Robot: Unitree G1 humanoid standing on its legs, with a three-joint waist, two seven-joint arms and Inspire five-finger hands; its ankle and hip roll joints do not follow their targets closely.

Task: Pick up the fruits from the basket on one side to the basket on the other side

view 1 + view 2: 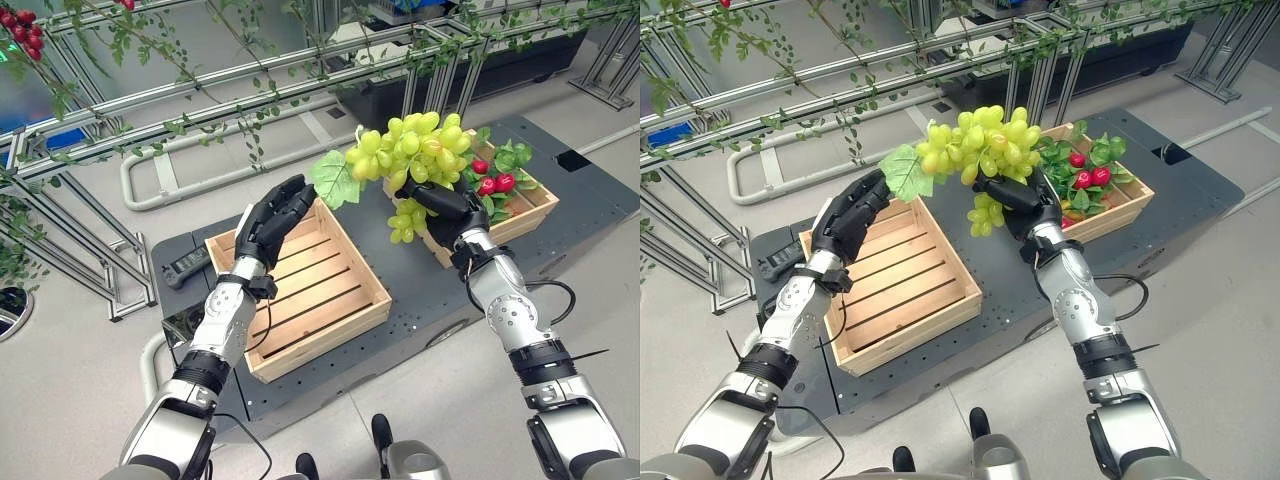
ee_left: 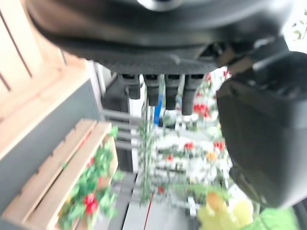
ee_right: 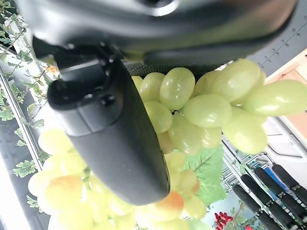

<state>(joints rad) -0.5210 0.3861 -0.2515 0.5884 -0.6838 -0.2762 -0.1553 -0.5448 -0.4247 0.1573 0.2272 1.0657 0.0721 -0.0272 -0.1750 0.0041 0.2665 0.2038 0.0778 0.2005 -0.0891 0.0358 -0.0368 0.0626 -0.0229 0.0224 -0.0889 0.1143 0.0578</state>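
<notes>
Currently: dark platform [image 1: 420, 300] carries two wooden crates | left crate [image 1: 330, 300] bare-slatted, by its left edge | right crate [image 1: 535, 205] at far right corner holds red fruits [image 1: 497, 182] in leaves | green grape bunch [image 1: 410, 150] aloft between crates, right hand [image 1: 445, 205] curled around it | left hand [image 1: 272, 215] over left crate, fingers straight, just beside bunch's leaf [image 1: 333, 178].

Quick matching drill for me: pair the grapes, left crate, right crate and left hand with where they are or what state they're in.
1 green grapes
2 left crate
3 right crate
4 left hand

a holds red fruit and leaves
b open, above a crate's far rim
c gripped by the right hand, between the crates
d bare slats inside

Pairs: 1-c, 2-d, 3-a, 4-b
</notes>
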